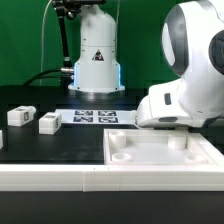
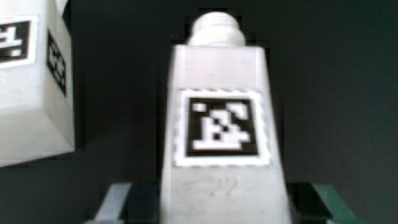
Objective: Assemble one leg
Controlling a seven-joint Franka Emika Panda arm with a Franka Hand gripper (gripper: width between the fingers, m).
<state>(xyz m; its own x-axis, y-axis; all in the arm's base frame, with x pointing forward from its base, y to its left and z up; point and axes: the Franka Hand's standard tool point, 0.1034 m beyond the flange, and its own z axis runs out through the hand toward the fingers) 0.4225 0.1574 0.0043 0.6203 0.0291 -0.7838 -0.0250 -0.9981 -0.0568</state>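
In the exterior view, a black desk (image 1: 30, 145) stood before a green backdrop (image 1: 30, 40), carrying two loose posts (image 1: 20, 116), the marker board (image 1: 95, 117) and a white panel (image 1: 140, 172). In the wrist view, the hand (image 2: 222, 203) pinched the tagged leg (image 2: 222, 100) by its sides, against the dark desk.
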